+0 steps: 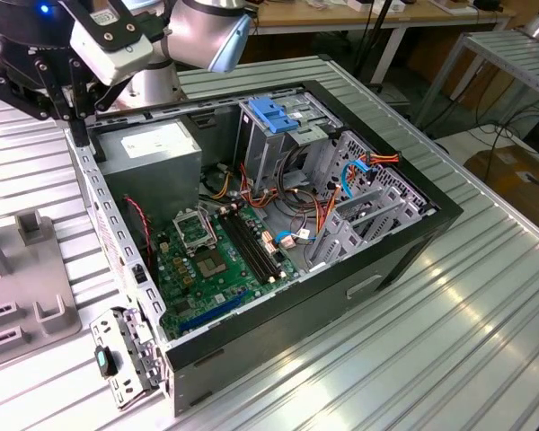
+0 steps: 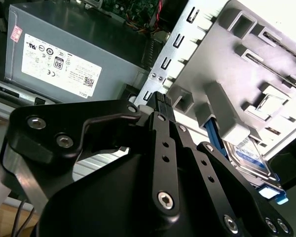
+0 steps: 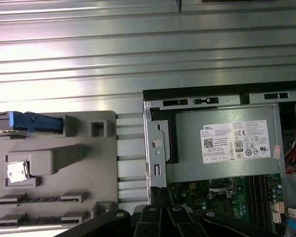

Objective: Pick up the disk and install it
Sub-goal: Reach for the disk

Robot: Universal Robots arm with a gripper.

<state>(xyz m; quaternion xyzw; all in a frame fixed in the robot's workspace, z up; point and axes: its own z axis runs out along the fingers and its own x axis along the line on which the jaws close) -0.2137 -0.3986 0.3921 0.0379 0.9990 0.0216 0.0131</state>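
Note:
The disk (image 2: 250, 154) stands on edge in a slot of a grey plastic holder (image 2: 266, 74) beside the computer case. Its white label with a blue band and its blue carrier frame show in the second wrist view. Seen edge-on in the first wrist view, the disk (image 3: 32, 122) is a blue strip at the holder's (image 3: 84, 163) far corner. My black gripper (image 1: 72, 109) hangs above the rear corner of the open case (image 1: 413, 233), at the exterior view's left. It holds nothing and is apart from the disk. Its body (image 2: 163, 163) fills the near part of the second wrist view.
The open case holds a grey power-supply box (image 1: 153, 148), a green motherboard (image 1: 216, 260), loose cables and a metal drive cage topped by a light-blue bracket (image 1: 274, 112). The ribbed metal table (image 1: 449, 341) lies around it. The grey holder (image 1: 36, 296) sits at the exterior view's left.

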